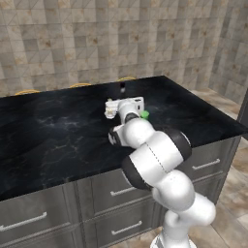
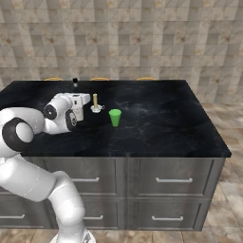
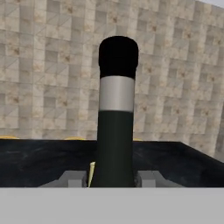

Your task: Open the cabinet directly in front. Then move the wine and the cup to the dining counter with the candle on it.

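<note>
Gripper (image 3: 112,177) pinching wine (image 3: 114,127) high on its body, one finger (image 3: 72,178) each side, bottle upright w/ dark cap at top in hand view. Hand held over dining counter (image 2: 161,128), above its black marble top. Just beyond hand, candle (image 2: 95,101) in white holder, standing on counter. Near it, toward right, green cup (image 2: 115,117) upright, apart from candle. Further back, tiled wall (image 2: 142,42).

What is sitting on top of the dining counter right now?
On the dining counter stand the green cup and the candle. The tool grips the wine; its base is hidden, so whether it rests there is unclear.
</note>
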Motion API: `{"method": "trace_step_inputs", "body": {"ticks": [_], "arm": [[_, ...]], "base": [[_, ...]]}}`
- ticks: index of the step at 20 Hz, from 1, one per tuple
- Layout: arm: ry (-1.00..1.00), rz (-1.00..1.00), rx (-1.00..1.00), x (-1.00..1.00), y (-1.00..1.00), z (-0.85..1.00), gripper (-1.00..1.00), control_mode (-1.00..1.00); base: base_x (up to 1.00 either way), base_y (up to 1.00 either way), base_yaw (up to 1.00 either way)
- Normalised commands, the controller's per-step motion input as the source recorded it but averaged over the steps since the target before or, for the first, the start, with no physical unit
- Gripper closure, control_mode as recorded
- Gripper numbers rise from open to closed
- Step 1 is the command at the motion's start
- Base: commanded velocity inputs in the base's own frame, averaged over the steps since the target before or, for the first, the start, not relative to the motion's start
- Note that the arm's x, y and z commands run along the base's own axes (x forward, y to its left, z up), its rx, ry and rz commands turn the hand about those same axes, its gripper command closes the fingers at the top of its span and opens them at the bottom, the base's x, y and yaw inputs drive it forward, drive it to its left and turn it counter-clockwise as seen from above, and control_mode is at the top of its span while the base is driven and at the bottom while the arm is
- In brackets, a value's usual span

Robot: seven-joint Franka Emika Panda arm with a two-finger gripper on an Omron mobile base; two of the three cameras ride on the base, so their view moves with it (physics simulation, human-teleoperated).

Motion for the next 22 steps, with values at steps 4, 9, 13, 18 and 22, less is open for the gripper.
{"method": "trace_step_inputs", "body": {"ticks": [4,9,13,18,22], "arm": [[-0.02,0.0,0.01,-0.01,0.0,-0.03,1.0,-1.0],[-0.01,0.0,0.02,0.0,0.0,-0.04,1.0,-1.0],[0.0,0.0,0.0,0.0,0.0,-0.07,1.0,-1.0],[0.0,0.0,0.0,0.0,0.0,-0.21,1.0,-1.0],[0.0,0.0,0.0,0.0,0.0,-0.32,1.0,-1.0]], "base": [[0.0,0.0,0.0],[0.0,0.0,0.0],[0.0,0.0,0.0],[0.0,0.0,0.0],[0.0,0.0,0.0]]}}
